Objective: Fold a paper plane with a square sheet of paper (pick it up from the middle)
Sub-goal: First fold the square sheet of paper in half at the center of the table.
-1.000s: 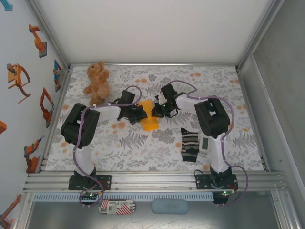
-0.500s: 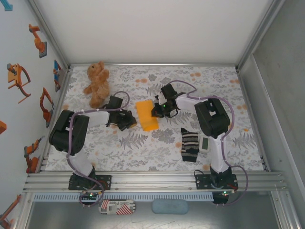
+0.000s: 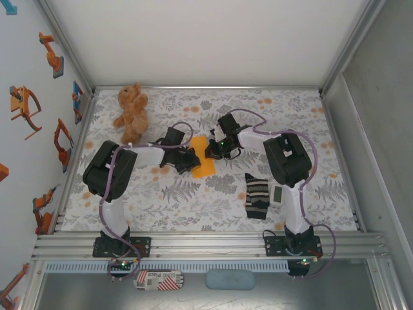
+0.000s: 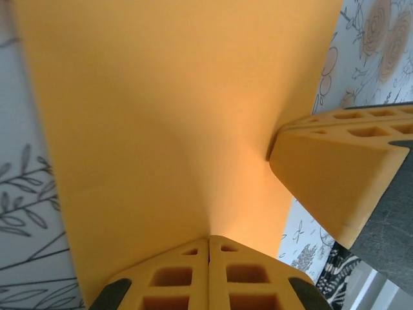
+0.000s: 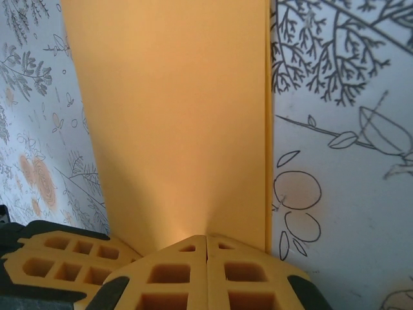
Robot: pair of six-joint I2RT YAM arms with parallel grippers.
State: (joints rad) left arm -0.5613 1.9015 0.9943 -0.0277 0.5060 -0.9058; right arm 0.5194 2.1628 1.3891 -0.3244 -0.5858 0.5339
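Top external: left jaws, shut, are back on the paper [image 3: 205, 165].

The sheet of paper [image 3: 203, 160] near the middle of the table [image 3: 290, 110] is plain bright orange-yellow, close in shade to the fingers of the left gripper [image 4: 208, 242] and right gripper [image 5: 206, 240], whose housings are black. The table's cover is white with grey leaves and scattered pale orange flowers. Toward the far left corner the teddy bear [image 3: 131, 111] is golden brown, and near the front edge, right of the middle, a black-and-white striped sock [image 3: 257, 197] lies beside a small white device [image 3: 278, 194].
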